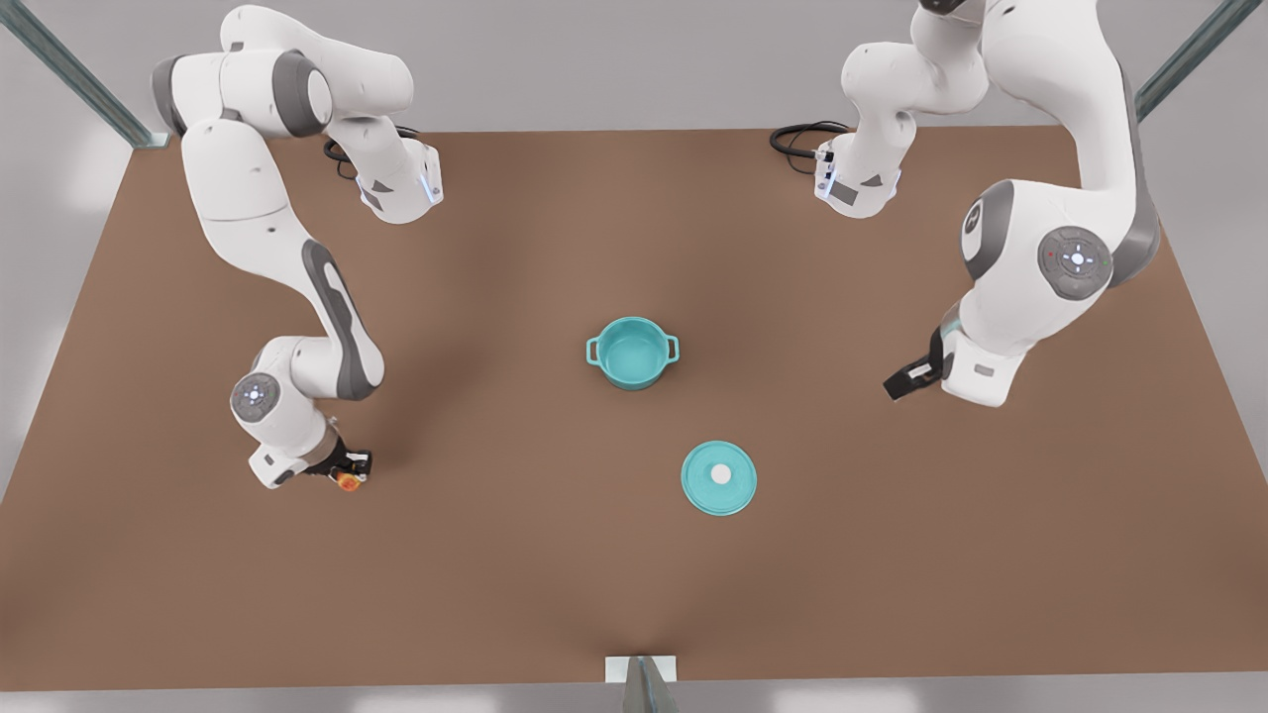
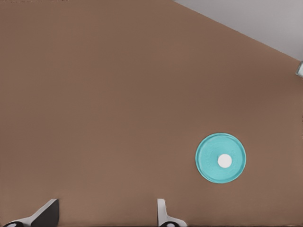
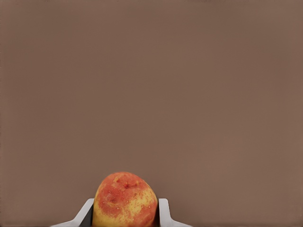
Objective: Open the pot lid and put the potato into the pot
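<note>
Brown tabletop (image 1: 555,555): right gripper (image 1: 349,479) clamps small yellow, orange-red-patched potato (image 3: 125,200) at front view's left, open round teal pot (image 1: 632,353) well apart towards centre; flat teal white-knobbed lid (image 1: 719,478) lies beside it; left gripper (image 1: 906,380) waits, fingers spread

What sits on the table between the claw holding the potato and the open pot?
Nothing: in the front view, bare table runs from the right claw, shut on the potato, to the pot.
</note>
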Action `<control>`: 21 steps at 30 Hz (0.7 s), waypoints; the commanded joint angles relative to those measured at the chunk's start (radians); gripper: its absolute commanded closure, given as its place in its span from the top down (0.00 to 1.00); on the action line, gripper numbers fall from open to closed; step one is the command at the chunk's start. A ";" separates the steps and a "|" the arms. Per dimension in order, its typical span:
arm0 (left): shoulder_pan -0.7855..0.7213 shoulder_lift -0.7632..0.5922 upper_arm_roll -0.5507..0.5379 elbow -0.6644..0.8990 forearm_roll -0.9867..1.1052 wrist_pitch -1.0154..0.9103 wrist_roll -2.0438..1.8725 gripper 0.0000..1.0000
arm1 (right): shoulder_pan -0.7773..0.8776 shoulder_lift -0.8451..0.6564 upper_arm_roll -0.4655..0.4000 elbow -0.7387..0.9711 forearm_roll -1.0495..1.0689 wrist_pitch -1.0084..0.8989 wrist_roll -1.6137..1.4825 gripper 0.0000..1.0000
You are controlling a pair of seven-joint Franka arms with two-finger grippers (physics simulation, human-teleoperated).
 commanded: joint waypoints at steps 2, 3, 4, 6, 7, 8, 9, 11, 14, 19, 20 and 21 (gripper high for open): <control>0.010 -0.001 0.003 0.005 -0.004 -0.051 0.573 1.00 | 0.002 -0.007 0.001 0.000 -0.005 -0.016 -0.009 0.50; 0.008 -0.001 0.001 0.005 -0.003 -0.051 0.567 1.00 | 0.005 -0.019 0.001 0.000 -0.005 -0.019 -0.008 0.50; 0.010 -0.001 0.001 0.003 -0.003 -0.050 0.567 1.00 | 0.011 -0.036 0.001 0.000 -0.005 -0.042 -0.006 0.50; 0.008 0.001 0.001 0.002 -0.004 -0.048 0.566 1.00 | 0.011 -0.062 0.017 0.002 -0.005 -0.074 -0.006 0.49; 0.008 -0.001 0.001 0.002 -0.004 -0.050 0.564 1.00 | 0.011 -0.076 0.026 0.000 -0.005 -0.088 -0.005 0.49; 0.008 0.001 0.001 0.002 -0.004 -0.050 0.564 1.00 | 0.011 -0.090 0.035 0.002 -0.005 -0.094 -0.008 0.49; 0.008 0.001 0.001 0.002 -0.004 -0.050 0.564 1.00 | 0.011 -0.108 0.050 0.002 -0.005 -0.111 -0.006 0.49; 0.007 0.002 0.001 -0.001 -0.004 -0.050 0.563 1.00 | 0.012 -0.128 0.078 0.004 -0.005 -0.123 -0.005 0.49; 0.004 0.001 -0.002 -0.003 -0.004 -0.051 0.524 1.00 | 0.012 -0.154 0.118 0.004 -0.005 -0.146 -0.003 0.47; 0.002 -0.001 -0.002 -0.001 -0.004 -0.051 0.523 1.00 | 0.011 -0.213 0.230 0.005 0.003 -0.214 0.005 0.47; 0.002 0.001 -0.002 -0.001 -0.004 -0.051 0.523 1.00 | 0.011 -0.223 0.248 0.005 0.003 -0.225 0.005 0.47; 0.002 0.001 -0.003 -0.001 -0.004 -0.051 0.523 1.00 | 0.011 -0.245 0.265 0.008 0.003 -0.265 0.009 0.47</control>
